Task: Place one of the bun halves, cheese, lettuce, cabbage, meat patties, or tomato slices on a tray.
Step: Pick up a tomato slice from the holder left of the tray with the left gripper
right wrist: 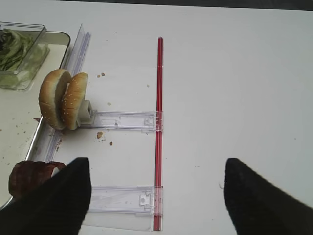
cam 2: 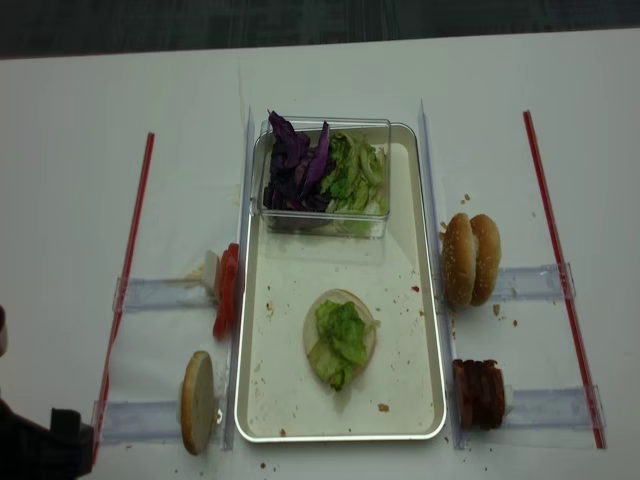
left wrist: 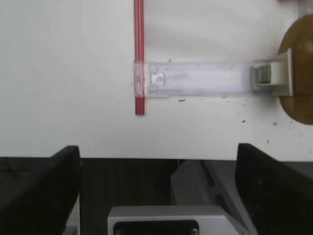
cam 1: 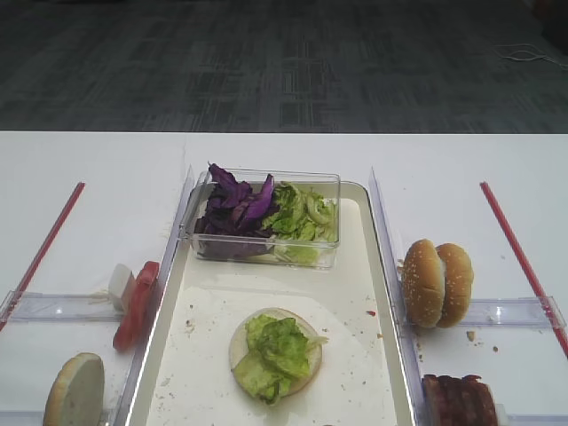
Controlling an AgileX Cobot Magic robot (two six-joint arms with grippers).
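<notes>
Cream-white rectangular tray (cam 1: 387,293) on white desk (cam 1: 106,169) holds pale bun half (cam 1: 238,344) topped with green lettuce (cam 1: 275,355): burger build begun. Sesame bun halves (cam 1: 437,283), brown patties (cam 1: 460,401), red tomato slices (cam 1: 137,304) stand upright in clear holders for easy pinching. Both arms' jaws open, empty.

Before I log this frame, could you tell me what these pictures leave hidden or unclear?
- Meat patties: cut off by the bottom edge in the first high view; count unclear.
- Bun half: cropped by the left wrist view's right edge.
- Bun half on the tray: mostly covered by lettuce.
- Cheese: in no view.
</notes>
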